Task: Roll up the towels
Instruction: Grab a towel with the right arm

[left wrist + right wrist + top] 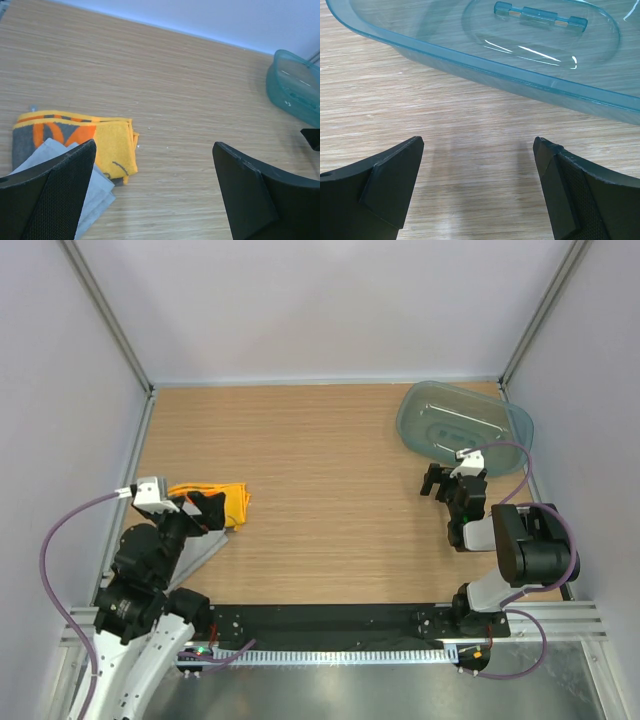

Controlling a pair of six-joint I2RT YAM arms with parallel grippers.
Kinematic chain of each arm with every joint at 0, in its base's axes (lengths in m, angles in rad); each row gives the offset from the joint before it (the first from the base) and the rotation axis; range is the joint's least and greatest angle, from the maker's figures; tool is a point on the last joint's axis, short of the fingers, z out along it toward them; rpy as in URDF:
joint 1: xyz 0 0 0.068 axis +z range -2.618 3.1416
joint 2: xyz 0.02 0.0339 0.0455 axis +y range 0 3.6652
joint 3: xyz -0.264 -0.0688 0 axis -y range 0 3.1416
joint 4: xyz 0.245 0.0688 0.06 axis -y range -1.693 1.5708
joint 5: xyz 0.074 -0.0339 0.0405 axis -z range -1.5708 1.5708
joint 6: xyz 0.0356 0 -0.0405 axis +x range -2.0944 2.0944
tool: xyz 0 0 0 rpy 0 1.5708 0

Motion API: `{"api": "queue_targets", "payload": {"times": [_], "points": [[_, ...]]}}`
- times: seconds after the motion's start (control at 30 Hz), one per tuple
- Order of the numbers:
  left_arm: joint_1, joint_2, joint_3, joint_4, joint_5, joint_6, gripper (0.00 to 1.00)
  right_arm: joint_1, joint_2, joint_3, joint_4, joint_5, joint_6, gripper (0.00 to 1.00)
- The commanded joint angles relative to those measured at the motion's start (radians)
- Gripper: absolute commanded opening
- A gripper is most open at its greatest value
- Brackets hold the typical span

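Two towels lie together on the worktop, both on the left pincer's side and well apart from the right pincer. The left arm is therefore judged the one to begin with. From the left wrist, the orange towel sits folded just ahead of the left pincer and off toward its left finger. Its long axis runs across the view, roughly parallel to the line between the two fingers. The grey towel overlaps the orange one's near corner and passes partly out of sight behind that left finger. Neither towel is rolled yet. The left pincer is spread wide and grips nothing. Its right finger stands over bare wood, so a shift toward its own left looks needed before it can catch a towel's short edge. The right pincer is likewise released and empty, with the worktop showing between its fingers. Just ahead of it rests the blue-green tub, near but not touching. Nothing can be seen in the tub. Whether it stands upright or lies upturned cannot be told from these views. Across from the left pincer the tub shows far off to the right, well clear of both towels.
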Motion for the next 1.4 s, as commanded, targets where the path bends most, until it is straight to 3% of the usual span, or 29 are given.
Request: {"api": "queue_targets", "payload": {"times": [0.0,0.17,0.27,0.33,0.47,0.53,0.6,0.8,0.97,1.07,1.2,1.37], "points": [[-0.011,0.041,0.034,0.001,-0.098,-0.012,1.0,0.006,-0.015,0.014,0.063,0.002,-0.011,1.0],[-0.019,0.132,0.084,-0.02,-0.061,0.043,1.0,0.006,-0.014,0.014,0.063,0.002,-0.011,1.0],[-0.022,0.224,0.127,-0.062,-0.086,0.0,1.0,0.006,-0.017,0.014,0.063,0.001,-0.011,1.0],[-0.02,0.256,0.131,-0.046,0.073,0.014,1.0,0.006,-0.015,0.015,0.061,0.001,-0.011,1.0],[-0.02,0.261,0.114,0.004,0.155,-0.19,1.0,0.006,-0.015,0.015,0.061,0.002,-0.011,1.0],[-0.02,0.252,0.073,0.067,0.21,-0.17,1.0,0.006,-0.015,0.015,0.063,0.002,-0.011,1.0],[-0.02,0.256,0.022,0.139,0.362,-0.097,1.0,0.006,-0.015,0.015,0.061,0.002,-0.011,1.0],[-0.02,0.382,0.111,0.0,0.188,-0.098,1.0,0.006,-0.012,0.02,0.054,0.018,-0.007,1.0],[-0.02,0.315,0.086,0.018,0.115,-0.064,1.0,0.05,-0.077,0.021,0.005,0.13,0.01,1.0],[-0.022,0.279,0.082,0.02,0.089,-0.052,1.0,0.078,-0.202,0.03,-0.118,0.154,0.009,1.0],[-0.022,0.296,0.092,0.007,0.098,-0.058,1.0,0.113,-0.362,0.078,-0.422,0.087,0.049,1.0],[-0.022,0.298,0.103,-0.009,0.065,-0.057,1.0,0.284,-0.529,0.199,-0.682,0.065,0.076,1.0]]}}
